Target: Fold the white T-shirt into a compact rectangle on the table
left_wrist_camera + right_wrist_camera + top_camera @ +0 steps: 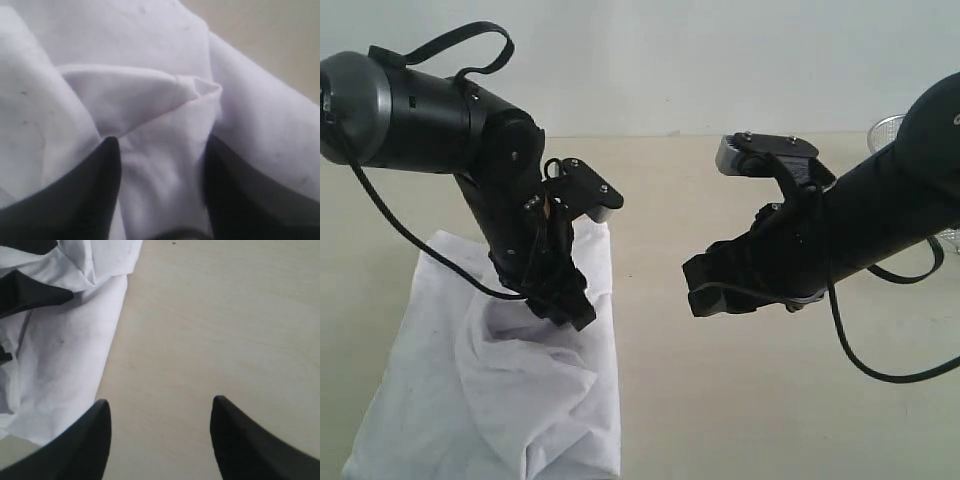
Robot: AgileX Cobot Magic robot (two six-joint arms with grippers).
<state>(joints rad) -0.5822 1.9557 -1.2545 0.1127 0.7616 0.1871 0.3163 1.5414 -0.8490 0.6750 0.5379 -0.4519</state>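
Close the left claw (162,140), spread astride a raised ridge of the white T-shirt (520,400) bunched on the worktop's (740,420) left side, squarely over both layers; hold the right claw (160,400), agape above bare worktop, clear of the cloth.

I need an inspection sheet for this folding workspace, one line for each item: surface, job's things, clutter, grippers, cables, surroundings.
Surface: the table is pale beige and matte; no stains seen.
Job's things: the white T-shirt lies crumpled on the left, not yet a rectangle; no lettering shows.
Clutter: a wire basket at the far right, mostly hidden by the arm.
Grippers: the left gripper is down on the shirt with a raised fold between its fingers; clamped or not, cannot tell. The right gripper is open over the table, holding nothing.
Cables: the left cable and the right cable hang loose, both black.
Surroundings: a plain pale wall.
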